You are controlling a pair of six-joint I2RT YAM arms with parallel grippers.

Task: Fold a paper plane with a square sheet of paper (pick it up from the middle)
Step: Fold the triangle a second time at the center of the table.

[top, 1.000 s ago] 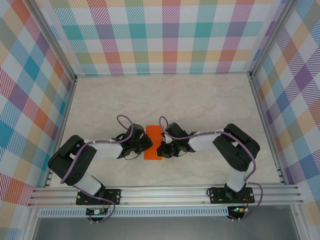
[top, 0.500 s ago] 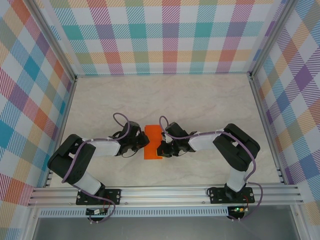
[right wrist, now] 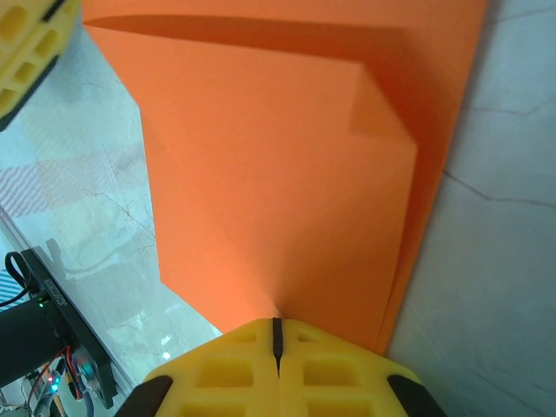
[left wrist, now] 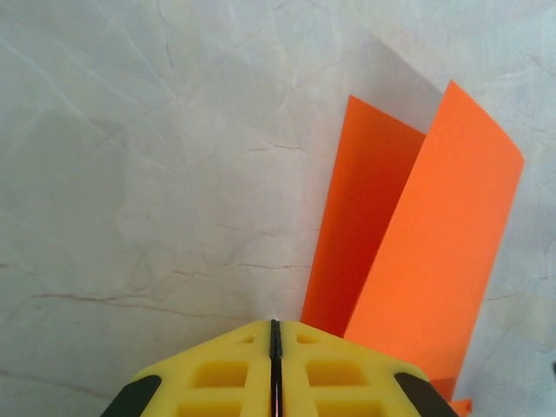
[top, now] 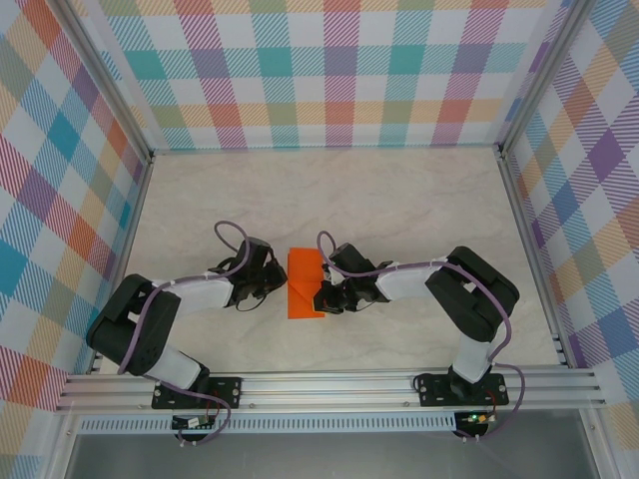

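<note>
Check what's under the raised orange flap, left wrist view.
A shadowed lower layer of the same square sheet of paper, lying on the marble table. The tabletop beneath that layer is covered.

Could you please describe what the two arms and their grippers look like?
The left arm and right arm have white links with black joint housings; a thin purple cable loops along each. The left gripper and right gripper have yellow fingers with rectangular recesses and black shoulders.

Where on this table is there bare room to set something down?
Free: the table between the orange paper and back wall, plus the strip right of the right arm. Crowded: near middle, where left tool and right tool flank the paper.
</note>
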